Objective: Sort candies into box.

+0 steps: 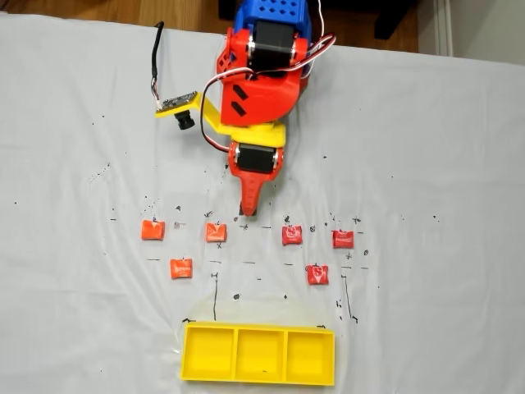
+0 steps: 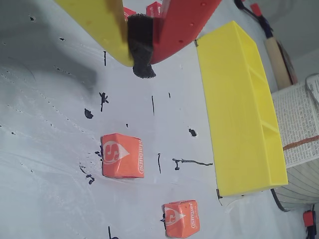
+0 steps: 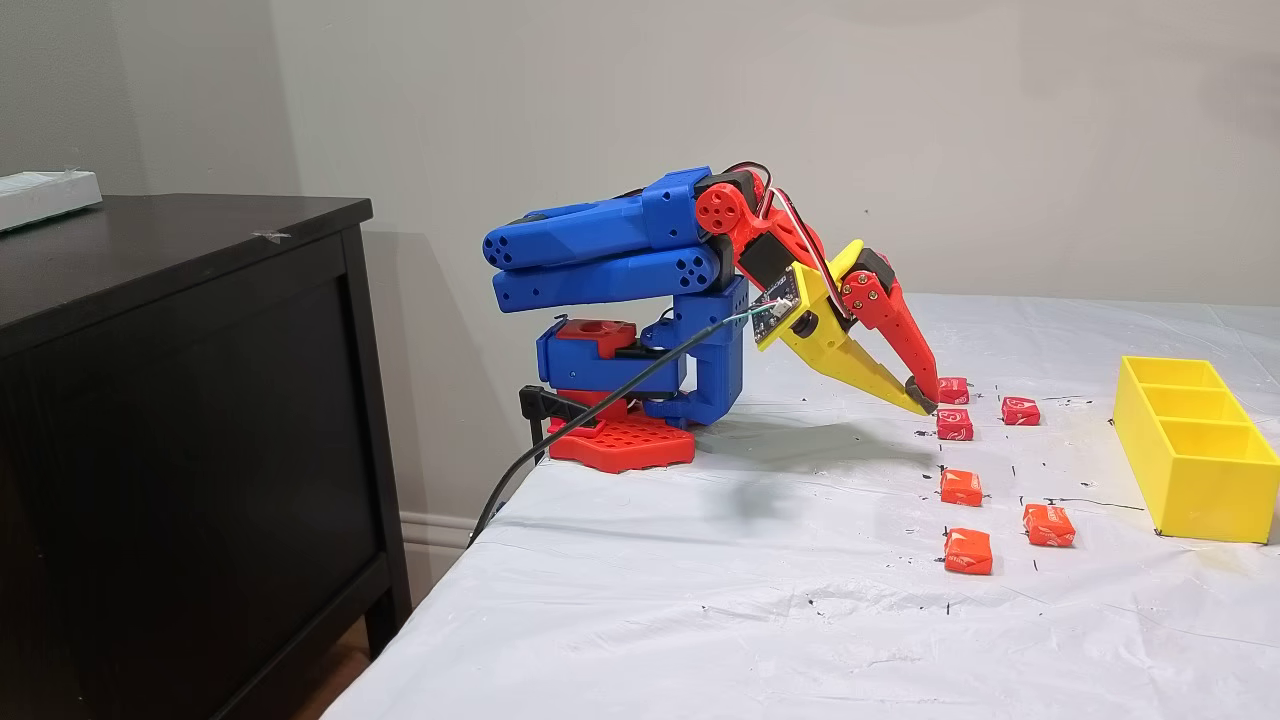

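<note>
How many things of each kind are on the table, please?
Candies: 6
Box: 1, with 3 compartments, none holding a candy
Total: 7

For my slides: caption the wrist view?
Closed gripper hovers above two orange candies beside the yellow tray.

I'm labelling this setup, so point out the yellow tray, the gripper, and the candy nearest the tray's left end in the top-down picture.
Yellow tray [image 1: 259, 335]: fixed view from above, on its far rim.
Gripper [image 1: 247, 211]: same view, at the closed fingertips.
Candy [image 1: 180, 268]: same view, middle of its wrapper.
</note>
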{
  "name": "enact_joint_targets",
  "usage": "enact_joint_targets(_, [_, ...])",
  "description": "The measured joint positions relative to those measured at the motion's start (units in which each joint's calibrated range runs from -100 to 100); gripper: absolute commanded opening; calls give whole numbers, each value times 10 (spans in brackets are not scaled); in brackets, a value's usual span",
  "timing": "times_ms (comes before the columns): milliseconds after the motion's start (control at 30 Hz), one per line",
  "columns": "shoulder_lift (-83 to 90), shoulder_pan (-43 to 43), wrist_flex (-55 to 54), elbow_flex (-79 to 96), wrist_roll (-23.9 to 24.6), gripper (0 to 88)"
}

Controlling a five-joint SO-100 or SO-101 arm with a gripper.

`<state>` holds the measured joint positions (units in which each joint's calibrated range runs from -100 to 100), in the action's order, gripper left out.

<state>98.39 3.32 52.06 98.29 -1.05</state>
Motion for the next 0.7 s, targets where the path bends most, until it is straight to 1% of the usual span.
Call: enact_joint_targets(700, [0, -8, 0, 0, 0, 2])
